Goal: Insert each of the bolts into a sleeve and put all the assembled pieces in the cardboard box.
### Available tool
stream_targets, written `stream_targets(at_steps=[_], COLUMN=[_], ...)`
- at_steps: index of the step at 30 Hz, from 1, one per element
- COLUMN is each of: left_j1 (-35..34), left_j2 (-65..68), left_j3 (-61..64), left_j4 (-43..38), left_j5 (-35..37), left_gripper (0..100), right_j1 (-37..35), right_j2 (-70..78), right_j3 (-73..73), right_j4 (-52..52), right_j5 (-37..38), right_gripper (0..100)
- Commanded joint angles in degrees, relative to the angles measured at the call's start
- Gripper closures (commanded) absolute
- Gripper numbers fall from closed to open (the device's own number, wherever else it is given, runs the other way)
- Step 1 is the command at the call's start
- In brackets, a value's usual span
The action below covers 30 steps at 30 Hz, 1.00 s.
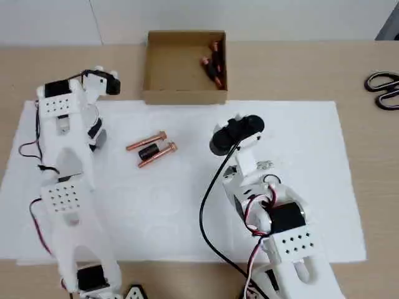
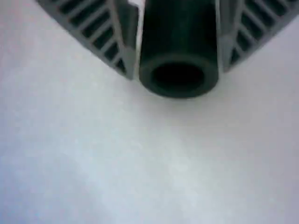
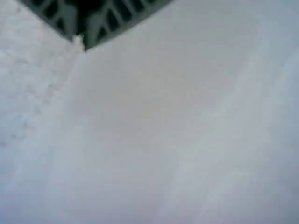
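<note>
Bolts, two copper-coloured metal ones (image 1: 146, 140) (image 1: 157, 154), lie side by side on the white paper sheet (image 1: 187, 212) in the high view. A loose short black sleeve (image 1: 148, 151) sits between them, apparently touching both. Grasp either bolt carelessly and you will likely roll its neighbours across the sheet. The open brown cardboard box (image 1: 174, 65) stands just beyond the sheet's far edge. It holds a small cluster of assembled copper-and-black pieces (image 1: 213, 64) against one side wall; the rest of its floor is bare. Release a piece over the rim rather than the floor and it may fall outside.

In the left wrist view, the left gripper (image 2: 176, 70) is clamped on a black tubular sleeve (image 2: 179, 81), bore open towards the camera, close above the paper. Present a bolt off-axis and it could jam at the bore or push the sleeve out of the grip.

In the right wrist view, the right gripper (image 3: 80, 43) appears closed to a point and empty, just above the paper.
</note>
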Motion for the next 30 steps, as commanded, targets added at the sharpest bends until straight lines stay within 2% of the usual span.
stream_targets(at_steps=[1,3,9,12,16,23,27,30], left_j1=[0.26,0.44,0.97,2.20,5.80,17.58,22.15,25.41], left_j2=[-0.53,-0.53,-0.53,-0.62,-5.80,-28.75,-39.91,-42.81], left_j3=[-1.71,-4.97,-14.37,-15.08,-8.66,12.62,16.31,18.24], left_j4=[0.53,1.23,2.46,2.55,2.73,2.46,2.46,2.37], left_j5=[0.62,3.69,11.96,13.63,16.00,19.69,23.56,26.81], left_gripper=[92,99,100,100,100,99,99,99], right_j1=[-0.13,-0.13,2.24,4.53,6.02,8.04,12.53,15.25], right_j2=[-1.10,-1.19,-1.19,-1.19,-1.19,-1.19,-1.19,-1.19], right_j3=[-0.35,-0.35,-0.35,-0.35,-0.35,-0.35,-0.35,-0.35], right_j4=[-1.10,-1.10,-1.10,-1.10,-1.10,-1.10,-1.10,-0.66], right_j5=[0.53,0.53,0.53,0.53,0.53,0.53,0.53,0.53], right_gripper=[99.5,99.5,99.5,99.5,99.5,99.5,99.5,99.5])
